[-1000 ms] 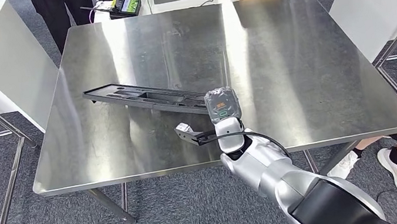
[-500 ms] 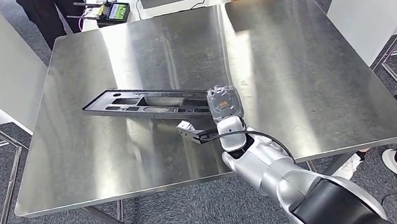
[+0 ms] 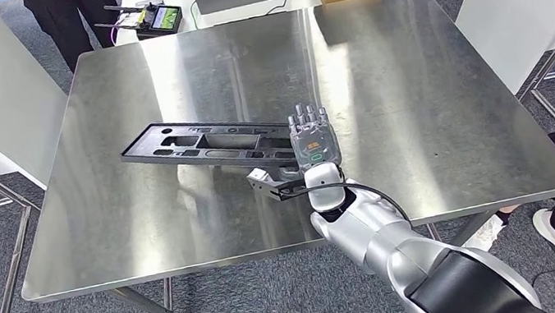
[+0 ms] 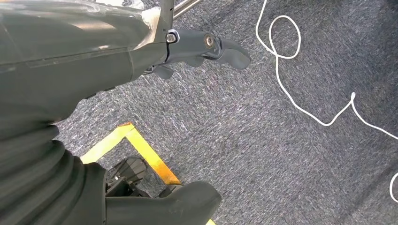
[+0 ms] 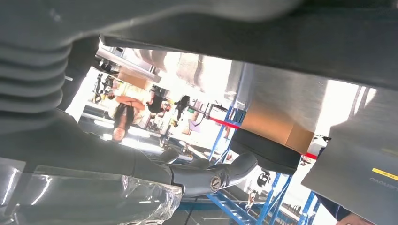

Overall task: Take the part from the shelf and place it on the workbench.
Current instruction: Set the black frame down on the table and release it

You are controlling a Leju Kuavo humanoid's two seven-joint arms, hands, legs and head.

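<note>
Part's on the workbench, right hand let go.
You've got the black part (image 3: 206, 145) lying flat mid-workbench (image 3: 413, 86); right hand (image 3: 311, 140) w/ fingers spread at its right end, holding nothing. Left hand (image 4: 206, 47) hangs over carpet, grasping nothing.

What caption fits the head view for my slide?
Right hand opens over one end of the long black part lying on the steel workbench.

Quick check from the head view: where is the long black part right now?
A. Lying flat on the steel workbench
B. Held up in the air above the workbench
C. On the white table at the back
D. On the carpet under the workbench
A: the long black part lies flat on the steel workbench, with the right robot hand at its near end.
</note>
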